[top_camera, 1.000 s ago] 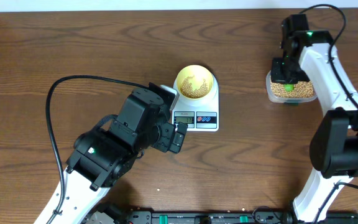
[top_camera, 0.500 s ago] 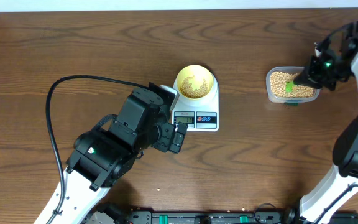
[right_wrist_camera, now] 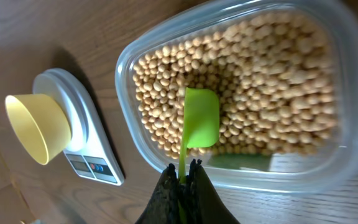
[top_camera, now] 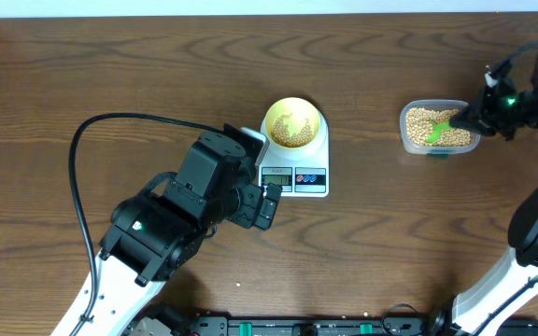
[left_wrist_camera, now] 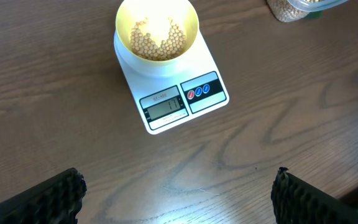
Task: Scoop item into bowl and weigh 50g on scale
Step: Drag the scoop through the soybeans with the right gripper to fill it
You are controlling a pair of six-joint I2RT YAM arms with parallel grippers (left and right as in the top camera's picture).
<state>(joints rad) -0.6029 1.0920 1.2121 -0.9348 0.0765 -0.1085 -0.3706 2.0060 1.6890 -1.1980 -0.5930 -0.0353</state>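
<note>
The pale yellow bowl (top_camera: 293, 124) (left_wrist_camera: 157, 31) stands on the white scale (top_camera: 299, 179) (left_wrist_camera: 182, 102) and holds a shallow layer of tan beans (left_wrist_camera: 159, 42). More beans (right_wrist_camera: 260, 87) fill a clear tub (top_camera: 405, 131) at the right. My right gripper (top_camera: 475, 119) (right_wrist_camera: 186, 167), at the tub's right end, is shut on the handle of a green spoon (right_wrist_camera: 201, 118). The scoop lies on the beans and none show on it. My left gripper (top_camera: 267, 203) (left_wrist_camera: 178, 180) hangs open over bare wood just in front of the scale, with nothing between its fingers.
The brown wooden table (top_camera: 110, 75) stretches round the scale and the tub. A black cable (top_camera: 77, 149) loops over the table's left side. The bowl (right_wrist_camera: 39, 127) and the scale (right_wrist_camera: 86, 146) also show to the left of the tub in the right wrist view.
My right arm has swung from above the tub out to its right side, still holding the spoon, whose scoop now rests on the beans. The left arm has not moved.
</note>
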